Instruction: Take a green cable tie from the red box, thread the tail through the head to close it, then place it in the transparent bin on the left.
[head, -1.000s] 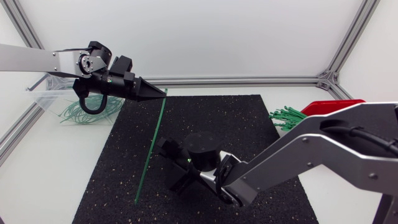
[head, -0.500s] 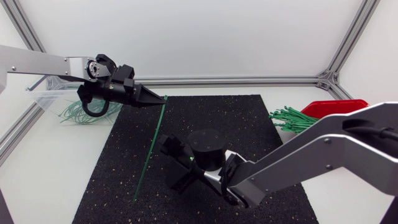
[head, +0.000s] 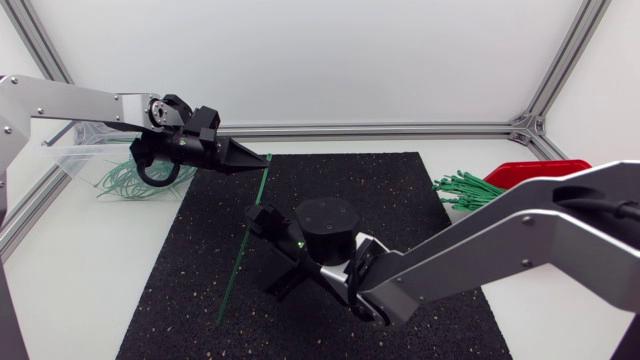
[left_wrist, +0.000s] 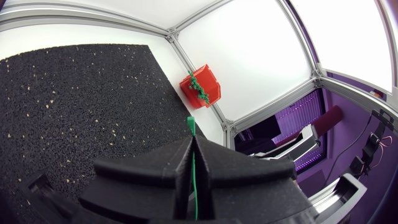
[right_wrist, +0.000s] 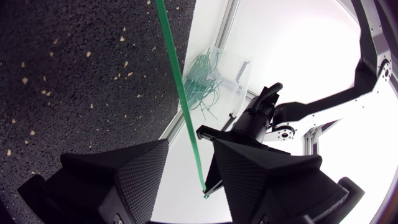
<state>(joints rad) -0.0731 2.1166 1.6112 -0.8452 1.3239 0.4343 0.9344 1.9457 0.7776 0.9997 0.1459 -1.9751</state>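
The left tool (head: 256, 158) is clamped on one end of a green cable tie (head: 241, 246), its fingers pressed together with the strip pinched in the seam. In the left wrist view the tie's tip (left_wrist: 191, 123) pokes out just ahead of the left tool (left_wrist: 192, 140). From that grip the tie runs straight toward 7 o'clock across the black mat (head: 410, 205), hanging tilted over it. The right tool (head: 259, 252) sits near the middle of the mat, its fingers spread apart on either side of the strip. In the right wrist view the tie (right_wrist: 179, 93) passes through the gap of the right tool (right_wrist: 189, 146) without being gripped from both sides. The red box (head: 535, 170) stands at 3 o'clock on the desk (head: 80, 275), with a bundle of green ties (head: 465, 188) spilling over its near rim. The transparent bin (head: 75, 152), at 10 o'clock, holds several looped ties (head: 125, 182).
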